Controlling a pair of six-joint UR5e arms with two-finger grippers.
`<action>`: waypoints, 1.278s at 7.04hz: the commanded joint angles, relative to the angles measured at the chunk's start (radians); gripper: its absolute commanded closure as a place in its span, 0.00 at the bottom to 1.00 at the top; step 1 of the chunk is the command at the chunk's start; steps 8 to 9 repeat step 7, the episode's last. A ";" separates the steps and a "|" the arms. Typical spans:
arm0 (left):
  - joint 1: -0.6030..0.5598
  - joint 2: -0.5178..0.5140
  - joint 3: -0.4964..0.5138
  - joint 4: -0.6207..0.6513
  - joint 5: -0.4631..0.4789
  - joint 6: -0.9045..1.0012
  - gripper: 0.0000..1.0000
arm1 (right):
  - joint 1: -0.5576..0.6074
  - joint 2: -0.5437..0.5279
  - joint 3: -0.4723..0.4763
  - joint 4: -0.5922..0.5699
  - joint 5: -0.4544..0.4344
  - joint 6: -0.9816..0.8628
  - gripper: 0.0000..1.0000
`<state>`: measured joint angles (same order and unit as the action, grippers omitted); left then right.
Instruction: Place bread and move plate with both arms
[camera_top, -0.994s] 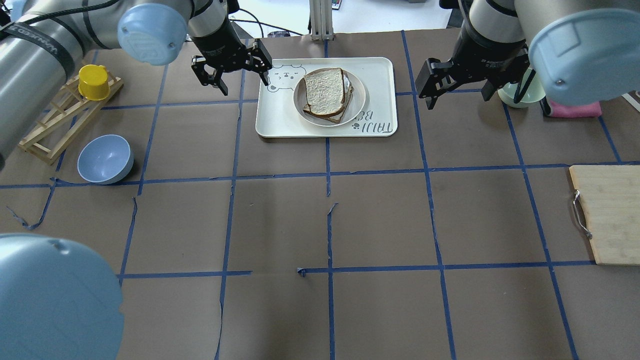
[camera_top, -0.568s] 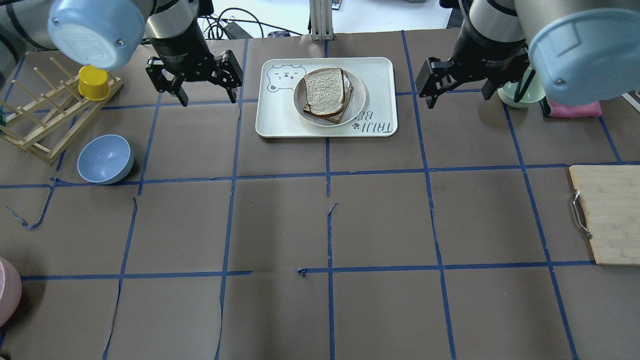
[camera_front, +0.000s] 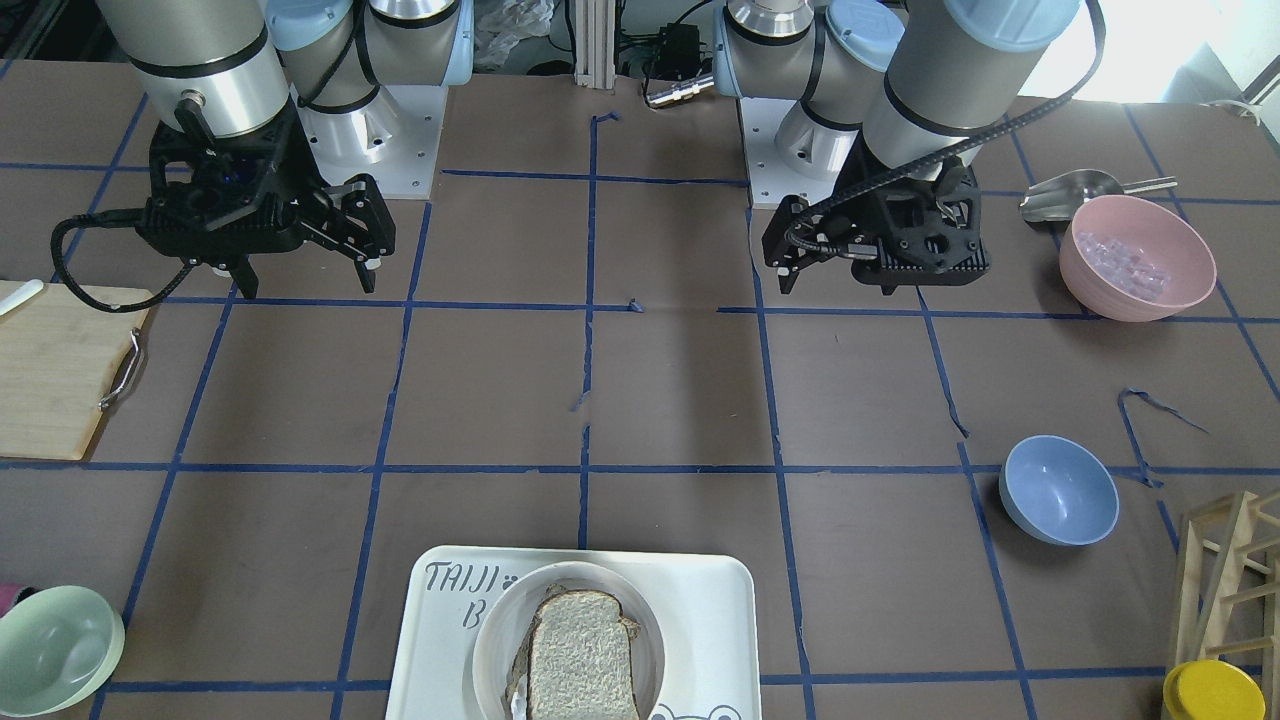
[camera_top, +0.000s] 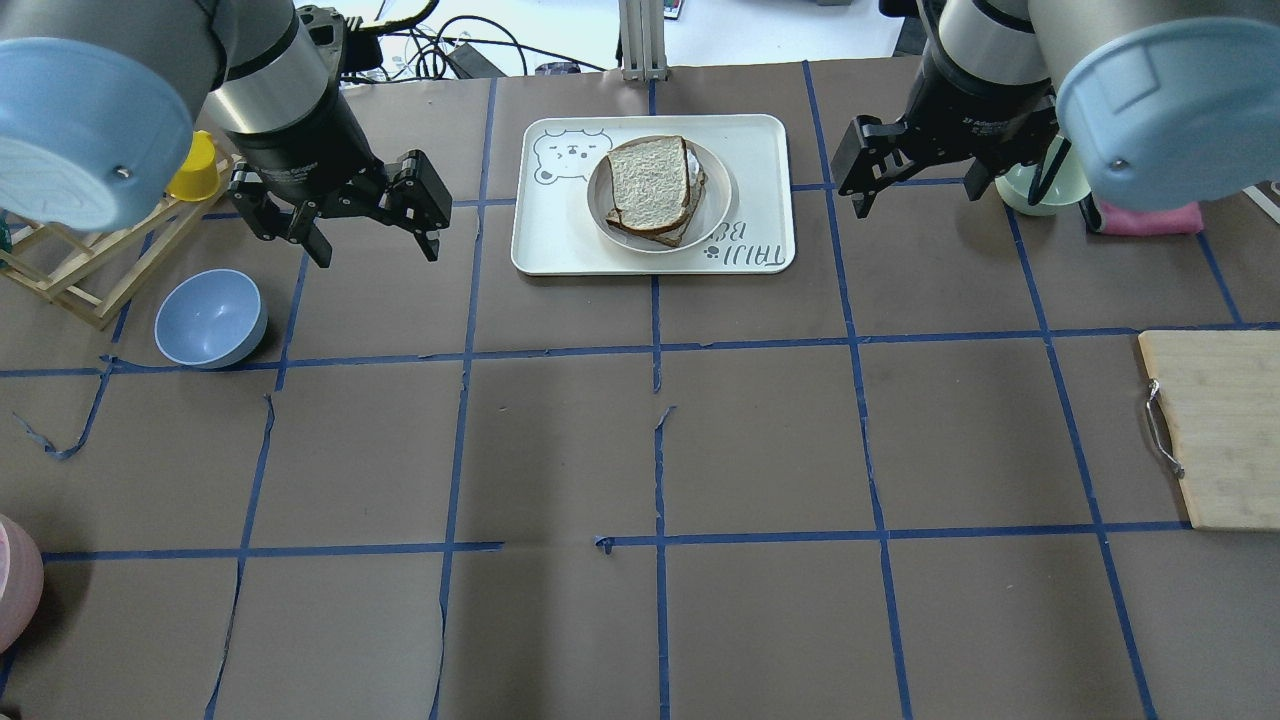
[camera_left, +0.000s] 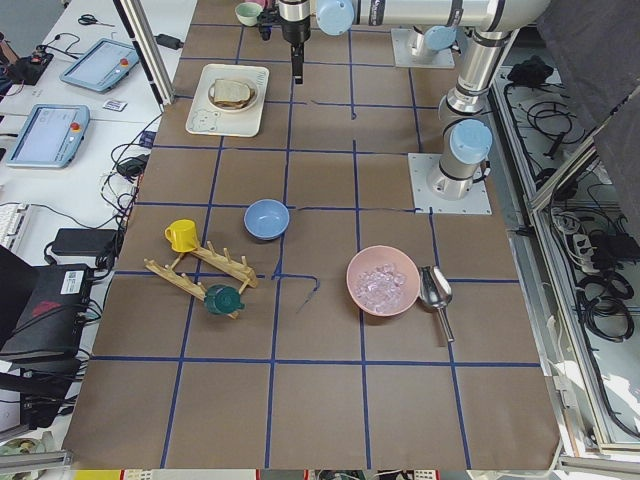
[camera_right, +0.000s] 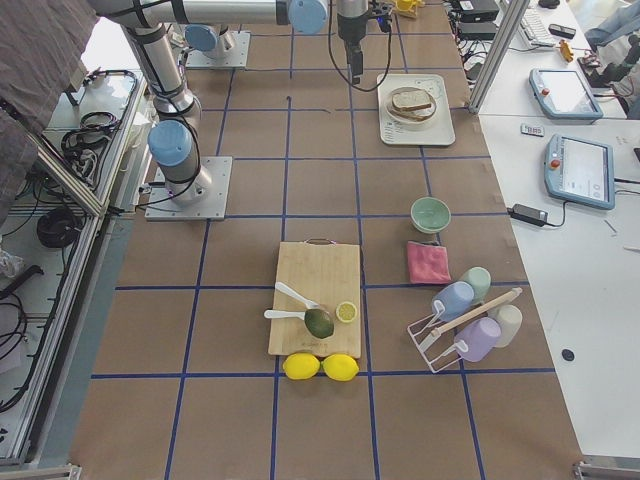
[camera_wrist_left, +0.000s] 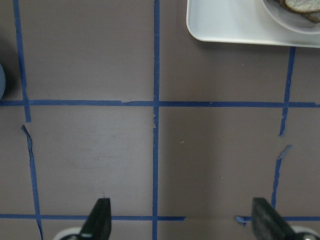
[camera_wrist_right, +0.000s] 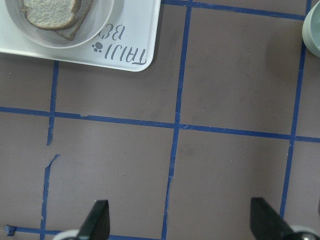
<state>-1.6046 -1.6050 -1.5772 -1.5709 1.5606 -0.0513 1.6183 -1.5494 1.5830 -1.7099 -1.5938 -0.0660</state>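
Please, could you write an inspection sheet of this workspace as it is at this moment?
Surface: table covered in brown paper with a blue tape grid; the tape is torn in places.
Job's things: bread lies on another slice in the plate; the plate stands on the white tray.
Clutter: blue bowl, yellow cup on the wooden rack, green bowl, pink bowl with clear pieces, scoop, cutting board, pink cloth.
Grippers: left gripper open, empty, over bare table left of the tray; right gripper open, empty, right of the tray.
Cables: black cable loops beside the right gripper.
Surroundings: tablets on a side bench.
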 joint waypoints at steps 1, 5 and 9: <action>0.009 0.068 -0.081 0.021 0.004 0.005 0.00 | 0.000 0.000 0.000 -0.002 0.001 0.000 0.00; 0.018 0.092 -0.109 0.028 0.009 0.008 0.00 | -0.009 0.000 -0.003 -0.011 0.014 -0.002 0.00; 0.018 0.092 -0.109 0.028 0.007 0.008 0.00 | -0.009 0.000 -0.005 -0.011 0.014 -0.002 0.00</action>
